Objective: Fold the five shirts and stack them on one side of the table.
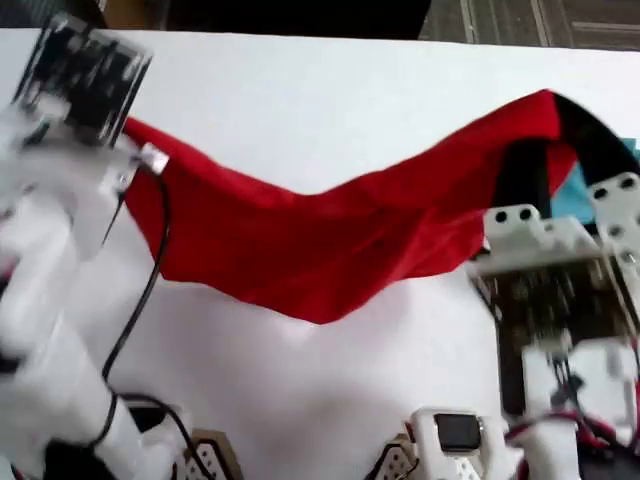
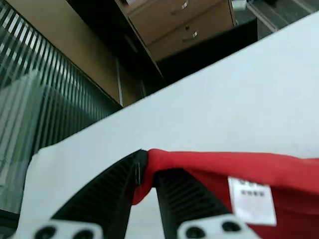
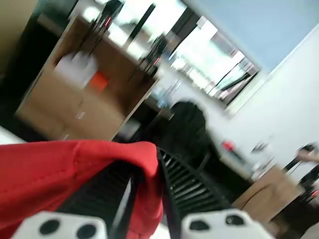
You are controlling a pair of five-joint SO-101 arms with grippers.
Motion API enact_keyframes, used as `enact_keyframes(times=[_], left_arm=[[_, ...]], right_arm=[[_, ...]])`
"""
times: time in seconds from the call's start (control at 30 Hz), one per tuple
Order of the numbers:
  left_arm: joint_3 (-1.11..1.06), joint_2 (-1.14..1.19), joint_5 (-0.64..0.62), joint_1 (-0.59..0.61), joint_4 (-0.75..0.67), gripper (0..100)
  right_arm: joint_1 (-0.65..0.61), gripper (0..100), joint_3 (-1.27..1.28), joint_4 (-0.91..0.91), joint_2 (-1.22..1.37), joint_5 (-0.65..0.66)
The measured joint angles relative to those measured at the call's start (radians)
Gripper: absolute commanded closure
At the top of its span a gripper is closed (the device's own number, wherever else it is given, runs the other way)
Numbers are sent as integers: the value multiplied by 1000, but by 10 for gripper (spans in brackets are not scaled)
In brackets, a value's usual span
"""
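Shirt [image 1: 330, 240], single, pinched by left hand [image 2: 145, 167] and right hand [image 3: 158, 162].

Left pincer [image 2: 148, 167], right pincer [image 3: 156, 159] clamped on shirt [image 1: 330, 240], wide apart.

High cam sits above the arms' side and looks down on the table [image 1: 330, 70], with the arm bases at 6 o'clock and the far edge at 12. Each wrist cam rides super close behind its own fingers. The left gripper [image 2: 145, 167] cam faces out across the tabletop, and the right gripper [image 3: 157, 158] cam tilts up into the room. All three catch the red shirt [image 1: 320, 240].
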State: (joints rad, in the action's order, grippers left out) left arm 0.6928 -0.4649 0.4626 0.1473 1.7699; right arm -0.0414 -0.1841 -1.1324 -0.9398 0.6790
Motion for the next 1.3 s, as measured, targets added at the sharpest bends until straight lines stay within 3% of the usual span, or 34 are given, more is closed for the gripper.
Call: enact_keyframes(times=[0.4,0.9,1.3], left_arm=[[5,-118,41,180,0,975],[11,-236,48,187,-72,975],[21,-376,48,187,-74,975]], right_arm=[[57,978,0,92,-21,218],[81,978,-15,236,-172,322],[83,978,-18,244,-267,391]])
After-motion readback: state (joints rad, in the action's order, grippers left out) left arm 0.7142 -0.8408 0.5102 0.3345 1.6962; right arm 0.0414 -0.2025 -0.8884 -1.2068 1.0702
